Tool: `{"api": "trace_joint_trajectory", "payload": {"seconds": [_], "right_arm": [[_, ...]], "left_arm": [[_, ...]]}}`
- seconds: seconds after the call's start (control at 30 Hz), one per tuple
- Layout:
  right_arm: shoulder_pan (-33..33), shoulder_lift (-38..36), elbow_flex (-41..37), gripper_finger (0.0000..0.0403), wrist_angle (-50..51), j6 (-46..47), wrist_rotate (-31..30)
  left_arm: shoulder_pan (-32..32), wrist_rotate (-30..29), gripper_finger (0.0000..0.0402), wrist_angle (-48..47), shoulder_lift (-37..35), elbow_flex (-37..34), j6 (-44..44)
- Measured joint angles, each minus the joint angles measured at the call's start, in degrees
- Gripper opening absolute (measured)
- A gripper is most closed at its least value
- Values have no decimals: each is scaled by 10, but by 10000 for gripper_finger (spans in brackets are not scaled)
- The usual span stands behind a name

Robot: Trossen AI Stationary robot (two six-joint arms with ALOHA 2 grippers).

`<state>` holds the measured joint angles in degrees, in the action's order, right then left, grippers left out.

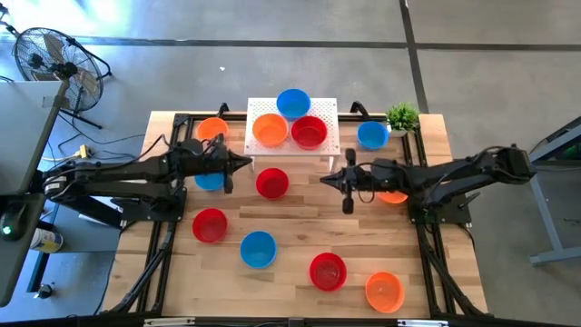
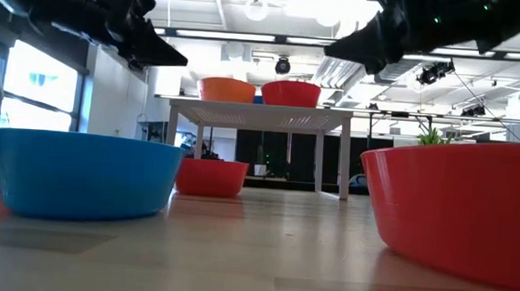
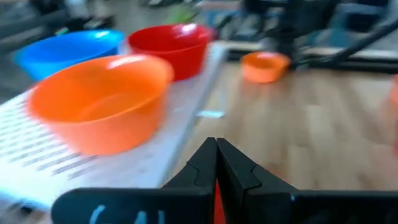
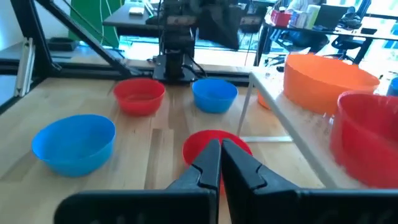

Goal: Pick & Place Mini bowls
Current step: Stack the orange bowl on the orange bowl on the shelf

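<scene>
Three mini bowls stand on the white stand [image 1: 327, 145]: blue [image 1: 292, 103], orange [image 1: 270, 130] and red [image 1: 309, 132]. Other mini bowls rest on the table, among them a red one [image 1: 271, 183] between the arms. A blue one [image 1: 209, 181] lies partly under the left arm and an orange one [image 1: 393, 194] partly under the right arm. My left gripper [image 1: 245, 163] is shut and hovers by the stand's left near corner [image 3: 216, 148]. My right gripper [image 1: 324, 179] is shut and hovers right of the red bowl [image 4: 214, 142], fingers [image 4: 221, 152] pointing left.
More bowls sit on the table: orange [image 1: 212, 129] and blue [image 1: 372, 134] beside the stand, red [image 1: 210, 225], blue [image 1: 258, 249], red [image 1: 328, 271] and orange [image 1: 384, 291] nearer. A small green plant [image 1: 402, 115] stands at the far right corner. Bare wood lies between the near bowls.
</scene>
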<state>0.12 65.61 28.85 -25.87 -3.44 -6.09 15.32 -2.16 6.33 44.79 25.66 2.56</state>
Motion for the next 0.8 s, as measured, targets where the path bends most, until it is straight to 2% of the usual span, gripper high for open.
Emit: {"api": "trace_joint_trajectory", "payload": {"seconds": [0.13, 0.2, 0.3, 0.4, 0.53, 0.67, 0.8], "right_arm": [[0, -2, -28, 1, -34, -4, 0], [0, -2, -36, 1, -40, -4, 0], [0, -2, -36, 3, -36, -6, 1], [0, -2, -36, 1, -37, -18, 6], [0, -2, -36, 1, -37, -28, 6], [0, -2, -36, 2, -37, -30, 6], [0, -1, -36, 3, -37, -30, 6]], "left_arm": [[1, -111, 1, -124, -4, 73, -11], [10, -148, 1, -188, -5, 110, -4], [53, -154, 1, -273, -4, 168, -3], [132, -155, 0, -339, 2, 213, -17], [260, -108, 0, -395, 26, 243, -24], [383, -5, 0, -417, 73, 246, -24], [470, 79, 2, -415, 134, 247, -25]]}}
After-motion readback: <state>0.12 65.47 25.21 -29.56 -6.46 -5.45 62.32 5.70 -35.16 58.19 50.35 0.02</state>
